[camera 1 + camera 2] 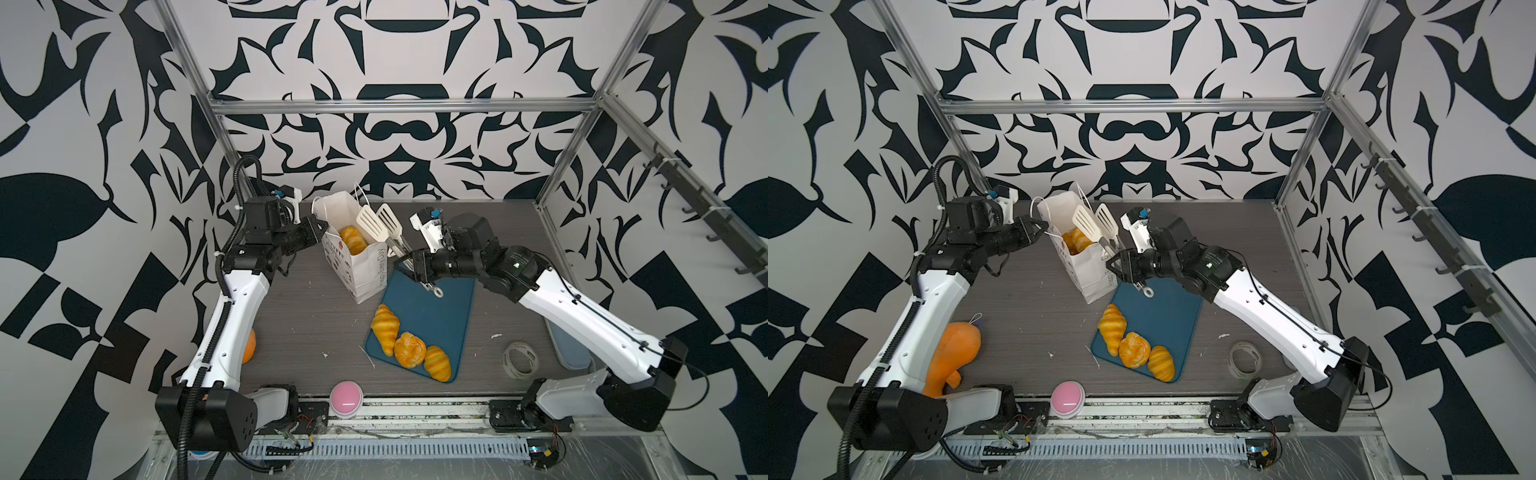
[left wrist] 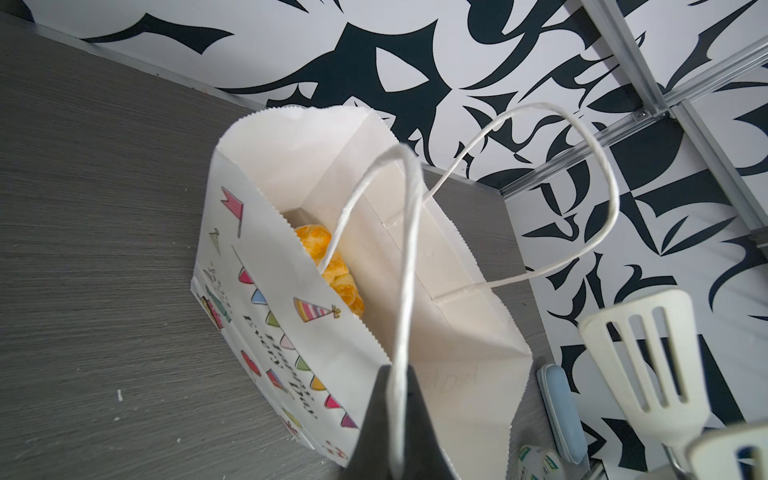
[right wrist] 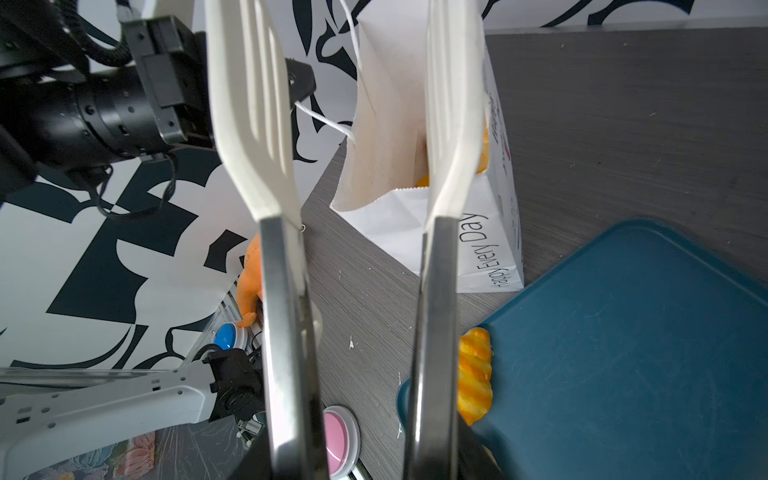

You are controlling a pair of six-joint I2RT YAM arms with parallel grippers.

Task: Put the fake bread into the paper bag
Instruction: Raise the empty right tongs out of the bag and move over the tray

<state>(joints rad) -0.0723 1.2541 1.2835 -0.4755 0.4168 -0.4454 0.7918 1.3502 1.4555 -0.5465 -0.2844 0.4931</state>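
Tongs [image 1: 379,222] in right tool [image 1: 409,261] slant upward beside paper bag [image 1: 365,272]

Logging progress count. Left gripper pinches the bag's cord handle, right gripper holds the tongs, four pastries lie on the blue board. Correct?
Not four: three lie on the blue board, as both top views show: a croissant, a round bun and a second croissant. The rest holds: the left gripper pinches the cord handle of the paper bag, and the right gripper holds the tongs.
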